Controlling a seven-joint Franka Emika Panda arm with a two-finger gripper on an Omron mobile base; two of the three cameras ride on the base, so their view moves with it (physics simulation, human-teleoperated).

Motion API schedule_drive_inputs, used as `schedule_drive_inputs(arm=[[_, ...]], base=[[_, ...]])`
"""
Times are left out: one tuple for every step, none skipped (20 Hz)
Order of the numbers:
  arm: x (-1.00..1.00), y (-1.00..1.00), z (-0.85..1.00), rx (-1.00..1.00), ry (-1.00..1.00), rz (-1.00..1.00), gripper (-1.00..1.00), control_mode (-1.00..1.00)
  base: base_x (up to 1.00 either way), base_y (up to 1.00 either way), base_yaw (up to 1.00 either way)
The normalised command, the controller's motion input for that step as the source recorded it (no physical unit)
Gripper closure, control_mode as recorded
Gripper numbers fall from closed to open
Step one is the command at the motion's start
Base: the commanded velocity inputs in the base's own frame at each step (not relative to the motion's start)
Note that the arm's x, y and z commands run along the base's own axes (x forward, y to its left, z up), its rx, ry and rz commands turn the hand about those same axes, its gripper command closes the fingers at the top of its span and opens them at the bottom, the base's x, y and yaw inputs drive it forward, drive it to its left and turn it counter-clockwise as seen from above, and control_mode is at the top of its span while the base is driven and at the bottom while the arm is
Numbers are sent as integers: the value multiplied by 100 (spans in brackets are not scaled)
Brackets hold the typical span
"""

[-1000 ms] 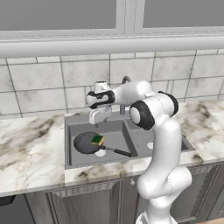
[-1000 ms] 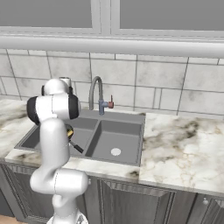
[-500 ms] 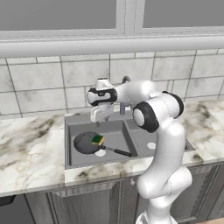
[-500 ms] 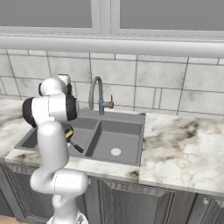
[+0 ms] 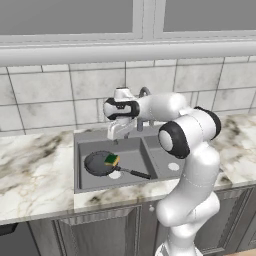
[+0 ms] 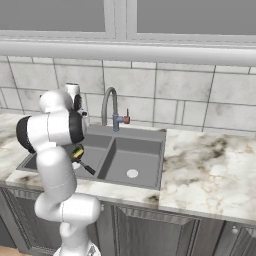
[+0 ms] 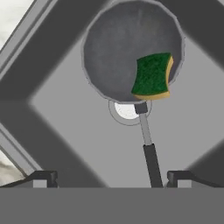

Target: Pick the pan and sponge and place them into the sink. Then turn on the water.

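Observation:
The dark round pan [image 5: 98,164] lies flat in the left basin of the grey sink [image 5: 82,186], its thin handle [image 7: 151,158] pointing toward the front right. The green-topped sponge [image 5: 111,160] rests on the pan's rim side, seen from above as the sponge [image 7: 152,75] in the pan [image 7: 122,52]. My gripper [image 5: 119,135] hangs open over this basin, well above the pan, with nothing between its fingertips [image 7: 43,178]. The arched faucet [image 6: 110,106] stands behind the divider; no water runs.
The right basin [image 6: 132,159] holds just its pale drain [image 6: 132,173]. Marble counter [image 6: 210,160] stretches either side of the sink. A tiled wall and window ledge rise close behind the faucet. My own elbow [image 5: 187,134] looms over the right basin.
My elbow has swung slightly to the right while the hand stays over the left basin. Jaws remain open. Pan and sponge have not moved.

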Motion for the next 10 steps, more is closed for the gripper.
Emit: schedule_drive_inputs(arm=[[-41, -15, 16, 3, 0, 0, -100, -100], [-41, -15, 16, 5, 0, 0, -100, -100], [-41, -14, 16, 5, 0, 0, -100, -100], [-38, -14, 14, 5, 0, 0, -100, -100], [-36, -14, 14, 6, 0, 0, -100, -100], [-34, -15, 14, 5, 0, 0, -100, -100], [-32, -16, 14, 5, 0, 0, -100, -100], [-31, -16, 13, 5, 0, 0, -100, -100], [-31, -16, 14, 6, 0, 0, -100, -100], [-31, -16, 12, 5, 0, 0, -100, -100]], base=[[0, 0, 0], [0, 0, 0], [0, 0, 0], [0, 0, 0], [0, 0, 0], [0, 0, 0], [0, 0, 0], [0, 0, 0], [0, 0, 0], [0, 0, 0]])
